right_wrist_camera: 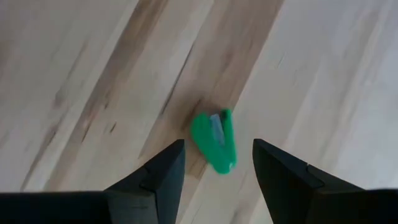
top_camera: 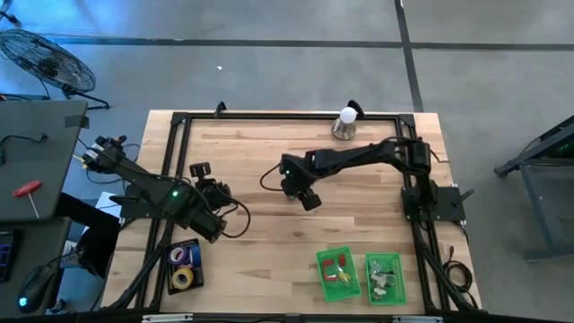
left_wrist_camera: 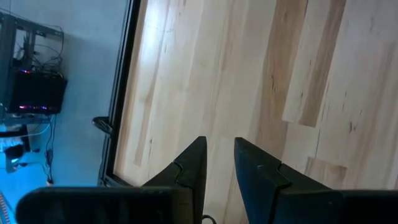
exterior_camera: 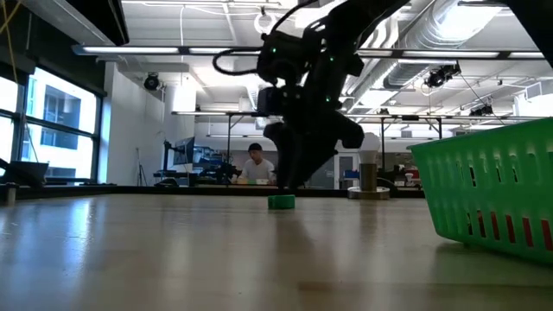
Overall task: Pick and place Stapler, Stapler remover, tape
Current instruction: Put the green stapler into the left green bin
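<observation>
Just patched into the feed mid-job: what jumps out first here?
The right gripper hangs open over a small green stapler remover lying mid-table, fingers either side, not touching. Two green baskets sit at the near right edge; the left gripper waits above bare wood by a dark tray of tape rolls.

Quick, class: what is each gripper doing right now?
Left gripper: fingers slightly apart, holding nothing.
Right gripper: open above the green stapler remover, holding nothing.

Two dark jointed arms point(top_camera: 359, 160); black cables; green indicator light; angular black fingers point(right_wrist_camera: 283, 180).
</observation>
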